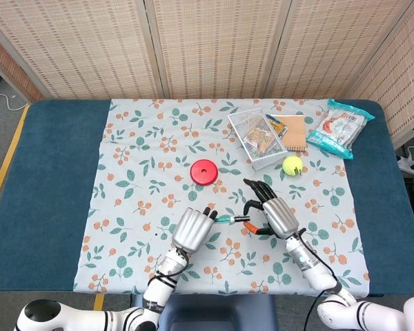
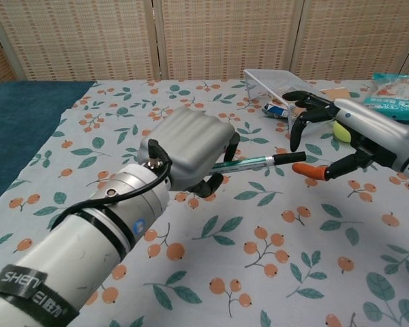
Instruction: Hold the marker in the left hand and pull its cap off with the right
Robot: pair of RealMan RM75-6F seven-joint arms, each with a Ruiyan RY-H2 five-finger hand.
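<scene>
Marker (image 2: 249, 162) gripped by left hand (image 2: 187, 153), right hand (image 2: 344, 136) spread

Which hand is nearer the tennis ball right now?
Right. The right hand hovers open at the marker's cap, a short way in front of the tennis ball. The left hand grips the marker's barrel, farther from the ball on the marker's other side.
</scene>
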